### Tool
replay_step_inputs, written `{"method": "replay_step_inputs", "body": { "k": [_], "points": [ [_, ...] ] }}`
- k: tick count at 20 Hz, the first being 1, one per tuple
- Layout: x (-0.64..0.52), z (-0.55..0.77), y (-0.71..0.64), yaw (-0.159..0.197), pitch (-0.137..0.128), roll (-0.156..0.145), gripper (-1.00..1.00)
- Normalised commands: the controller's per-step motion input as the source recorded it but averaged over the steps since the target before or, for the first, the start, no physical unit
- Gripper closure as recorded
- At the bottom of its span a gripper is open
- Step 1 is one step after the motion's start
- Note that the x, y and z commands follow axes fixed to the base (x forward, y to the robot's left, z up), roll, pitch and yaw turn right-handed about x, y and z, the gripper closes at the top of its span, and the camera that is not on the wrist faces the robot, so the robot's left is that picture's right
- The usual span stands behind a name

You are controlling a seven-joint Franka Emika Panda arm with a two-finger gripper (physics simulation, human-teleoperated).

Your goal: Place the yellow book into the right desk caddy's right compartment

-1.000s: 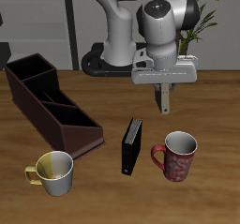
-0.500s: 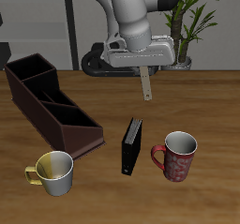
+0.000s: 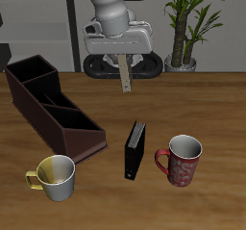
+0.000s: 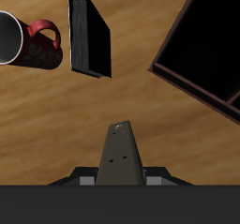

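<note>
My gripper is shut on the yellow book, a thin tan book that hangs upright below the fingers, high above the table's back part. The wrist view shows the book edge-on as a grey wedge. The right desk caddy, a long dark reddish-brown box with dividers, lies on the table, nearer the front edge than the gripper and off to its side. It also shows in the wrist view. The book is well above the caddy and not over it.
A black book stands upright beside the caddy's near end, also in the wrist view. A red mug stands beside the black book. A pale yellow mug sits near the front edge. A plant stands behind the table.
The gripper, with the yellow book in it, has moved sideways from above the red mug's side toward the caddy's side, and has risen farther back.
</note>
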Motion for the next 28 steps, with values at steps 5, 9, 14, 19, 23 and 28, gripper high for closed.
{"method": "replay_step_inputs", "body": {
  "k": [5, 9, 14, 19, 23, 28],
  "points": [
    [0.08, 0.19, -0.73, -0.064, 0.031, -0.077, 1.00],
    [0.03, 0.16, -0.67, -0.038, -0.009, -0.100, 1.00],
    [-0.03, -0.02, -0.45, 0.021, 0.004, -0.068, 1.00],
    [-0.03, 0.02, -0.37, 0.081, 0.029, 0.024, 1.00],
    [-0.09, 0.12, -0.53, 0.034, -0.020, -0.012, 1.00],
    [-0.10, 0.05, -0.49, -0.036, -0.004, -0.078, 1.00]
  ]
}}
